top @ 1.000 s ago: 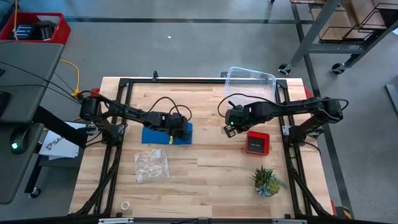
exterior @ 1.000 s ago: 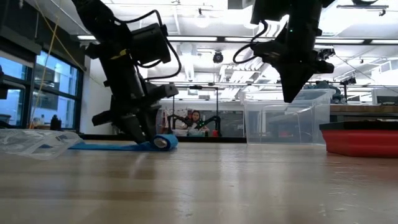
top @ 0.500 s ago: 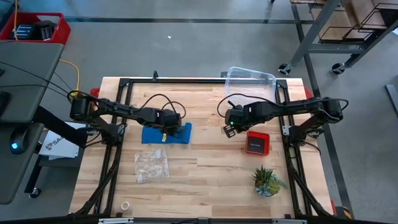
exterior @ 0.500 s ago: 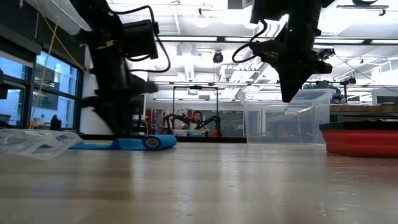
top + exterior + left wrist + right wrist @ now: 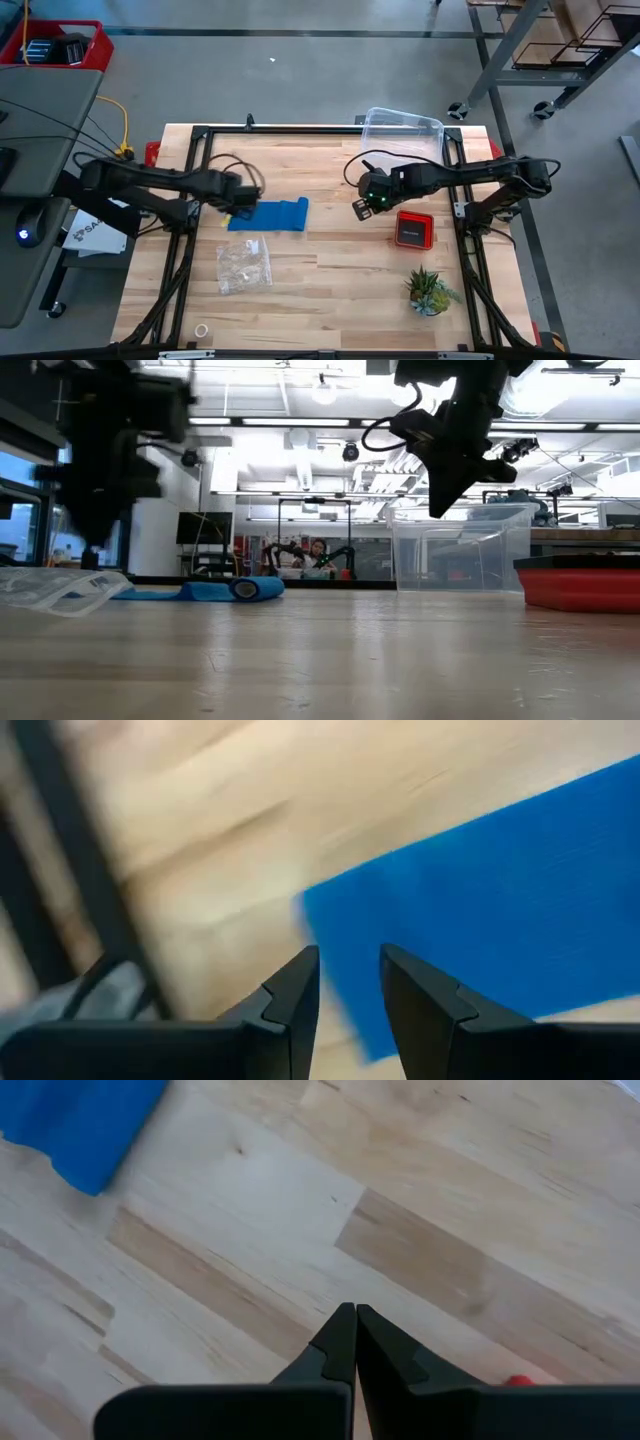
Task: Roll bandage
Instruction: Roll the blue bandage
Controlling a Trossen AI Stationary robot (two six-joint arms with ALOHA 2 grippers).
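One bright blue soft fabric bandage lies on the pale planked wooden table, flat along most of its length and curled into a small roll at one end, as the low view shows. Just beside its flat end hovers the left gripper, fingers slightly parted and empty. Well apart, near a square red-and-black device, the right gripper hangs pinched closed on nothing.
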